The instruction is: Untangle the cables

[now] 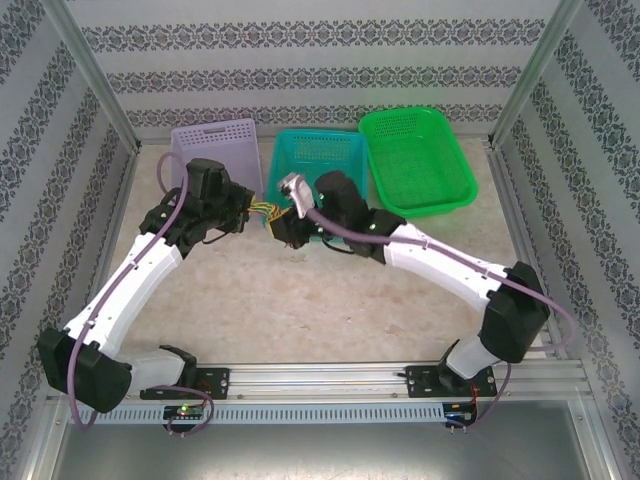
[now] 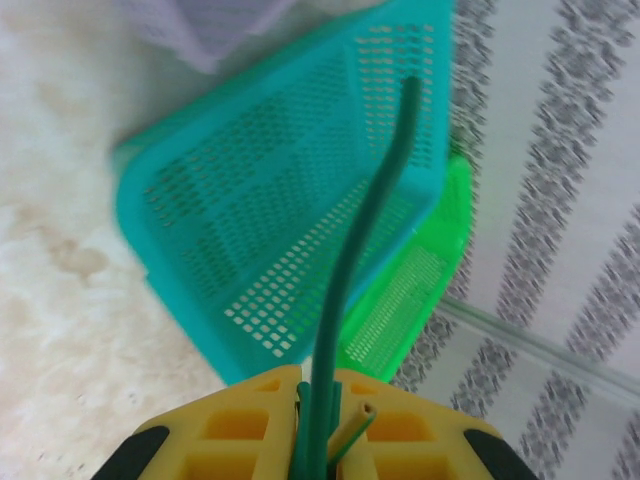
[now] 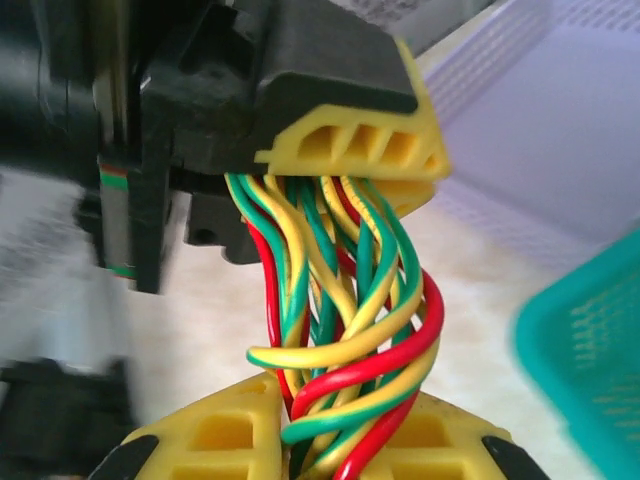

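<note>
right wrist, right hand (image 3: 325,440) clamping cables (image 3: 345,300)

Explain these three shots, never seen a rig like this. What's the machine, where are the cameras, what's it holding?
These are two robot arms bolted at the near edge of a table. Each ends in a two-finger pincer. The wide picture looks down from above and behind the arms. The other two pictures come from a camera on each wrist.

Three plastic baskets stand at the far side of the table: a purple basket, a teal basket and a green basket.

In front of the teal one, both arms meet on a twisted bundle of green, yellow and red cables. The left pincer grips one end and the right pincer is closed on the other. In the left wrist view, one green cable sticks out past that pincer.
</note>
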Robot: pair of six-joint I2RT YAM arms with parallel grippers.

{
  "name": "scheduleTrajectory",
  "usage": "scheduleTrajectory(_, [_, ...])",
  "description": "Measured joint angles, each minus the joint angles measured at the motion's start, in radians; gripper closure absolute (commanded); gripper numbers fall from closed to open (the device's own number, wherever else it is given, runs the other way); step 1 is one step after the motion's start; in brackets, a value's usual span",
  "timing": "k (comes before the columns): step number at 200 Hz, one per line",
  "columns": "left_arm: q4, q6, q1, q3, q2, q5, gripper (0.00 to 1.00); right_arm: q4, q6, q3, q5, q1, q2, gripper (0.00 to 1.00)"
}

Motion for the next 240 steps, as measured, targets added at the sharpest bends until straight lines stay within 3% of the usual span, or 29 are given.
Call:
scheduleTrajectory(28, [0.109,0.164,0.04,-0.016,0.022,0.097,1.0,0.119,0.286,-0.001,-0.296,-0.075,0.067,1.0])
scheduleTrajectory(51, [0.122,0.275,0.06,-0.015,0.031,0.157,1.0,0.149,0.377,0.0,-0.381,-0.097,0.085,1.0])
scheduleTrajectory(59, [0.118,0.293,0.061,-0.013,0.033,0.172,0.81,0.13,0.373,0.004,-0.386,-0.103,0.085,1.0])
scheduleTrajectory(66, [0.105,0.304,0.063,-0.007,0.036,0.178,0.57,0.098,0.358,0.015,-0.383,-0.106,0.085,1.0])
scheduleTrajectory(71, [0.088,0.311,0.066,0.003,0.04,0.177,0.46,0.058,0.338,0.026,-0.378,-0.107,0.085,1.0])
scheduleTrajectory(81, [0.047,0.316,0.09,0.037,0.051,0.17,0.33,-0.032,0.29,0.044,-0.368,-0.112,0.08,1.0])
scheduleTrajectory(93, [-0.029,0.307,0.121,0.098,0.07,0.155,0.26,-0.113,0.237,0.065,-0.332,-0.116,0.077,1.0])
scheduleTrajectory(140, [-0.205,0.125,0.108,0.137,0.007,0.15,0.18,-0.296,-0.003,0.116,-0.112,-0.089,0.067,1.0])
scheduleTrajectory(164, [-0.249,0.002,0.023,0.134,-0.016,0.149,0.11,-0.346,-0.13,0.145,0.021,-0.037,0.067,1.0])
scheduleTrajectory(194, [-0.279,-0.103,-0.076,0.132,-0.013,0.139,0.09,-0.371,-0.243,0.165,0.14,0.025,0.066,1.0])
scheduleTrajectory(210, [-0.278,-0.131,-0.084,0.124,-0.005,0.133,0.16,-0.37,-0.282,0.165,0.171,0.049,0.066,1.0])
scheduleTrajectory(240, [-0.249,-0.159,-0.08,0.075,0.028,0.116,0.43,-0.366,-0.33,0.151,0.2,0.09,0.037,1.0])
